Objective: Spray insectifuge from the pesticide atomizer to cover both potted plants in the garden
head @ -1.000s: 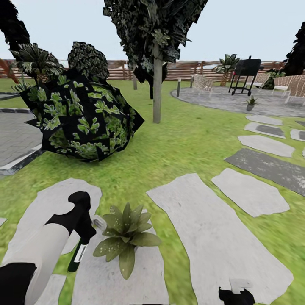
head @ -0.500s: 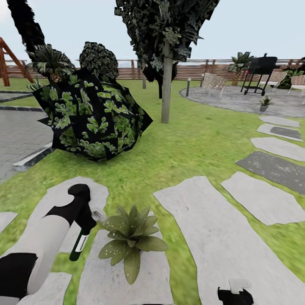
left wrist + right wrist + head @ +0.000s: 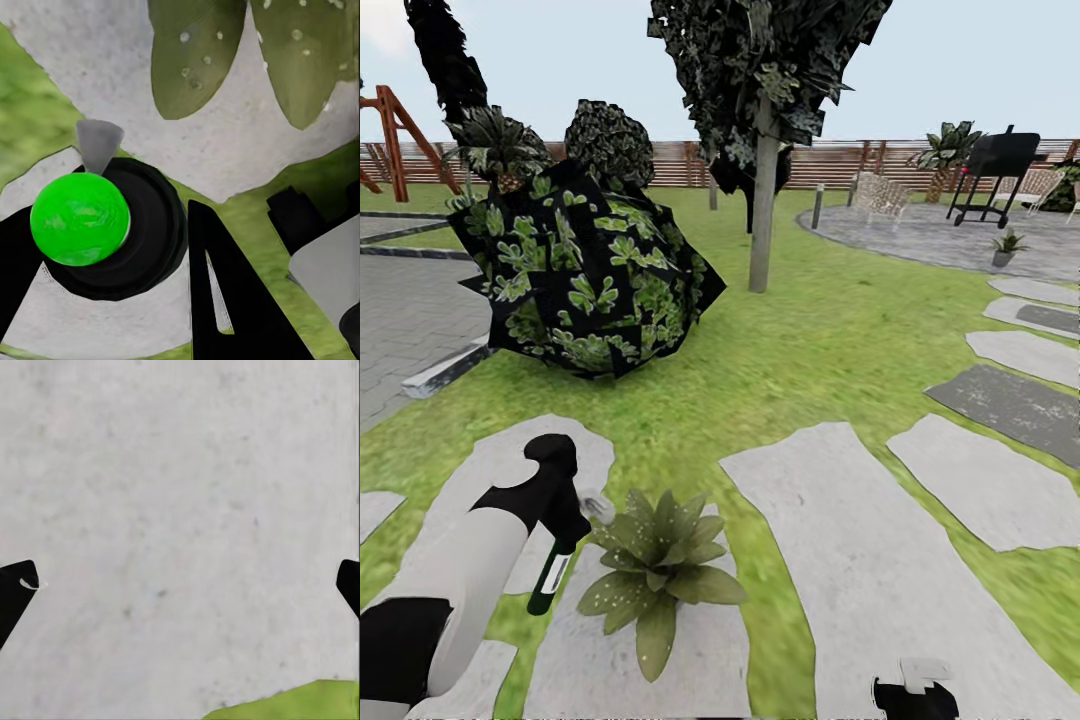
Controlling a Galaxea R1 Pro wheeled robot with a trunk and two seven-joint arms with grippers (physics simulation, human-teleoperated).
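Note:
My left gripper (image 3: 563, 540) is shut on the pesticide atomizer (image 3: 548, 582), a slim dark bottle with a white label that hangs below the fingers. Its grey nozzle (image 3: 597, 508) points at the near potted plant (image 3: 655, 570), a low rosette of speckled olive leaves on a stepping stone, just beside it. The left wrist view has the atomizer (image 3: 79, 217) end-on with a green round cap, a grey cone nozzle (image 3: 97, 142) and plant leaves (image 3: 195, 52) beyond. A second potted plant (image 3: 1008, 243) stands far off on the patio. My right gripper (image 3: 916, 690) is open over bare stone (image 3: 180, 510).
Grey stepping stones (image 3: 880, 560) cross the lawn toward a round patio (image 3: 920, 235) with a black grill (image 3: 1000, 165) and chairs. A large dark leafy bush (image 3: 590, 275) and a tree trunk (image 3: 762, 210) stand ahead. A wooden fence (image 3: 830, 165) runs along the back.
The whole view has turned left, so bush, tree and patio sit further right in the picture. My left gripper still holds the atomizer beside the near plant; the right gripper has not moved.

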